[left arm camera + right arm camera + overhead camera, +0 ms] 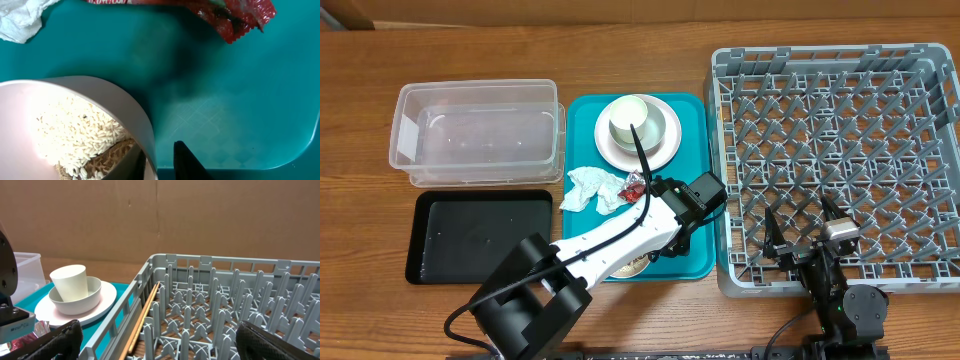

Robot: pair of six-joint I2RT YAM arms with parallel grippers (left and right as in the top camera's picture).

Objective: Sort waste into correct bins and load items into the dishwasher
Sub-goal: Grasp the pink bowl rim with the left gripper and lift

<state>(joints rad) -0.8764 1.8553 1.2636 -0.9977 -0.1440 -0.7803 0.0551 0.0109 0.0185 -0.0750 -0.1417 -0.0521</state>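
Early stage. Left gripper (157,162) straddles the rice bowl (75,115) rim at the teal tray's (582,110) near edge; can't tell if clamped. Right gripper (800,225) gapes wide, empty, over the rack (840,120) right of the tray. Only two chopsticks are racked. Tissue (590,188), wrapper (634,187) and cup stack (638,122) sit on the tray, unsorted.

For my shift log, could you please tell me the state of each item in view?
Clear bin: lidless, empty.
Black tray: empty.
Rice bowl: holds rice; left gripper straddles its rim, grip unclear.
Cup: upright inside white bowl.
Napkin: crumpled.
Red wrapper: crumpled.
Dish rack: two chopsticks inside, otherwise bare.
Right gripper: open.
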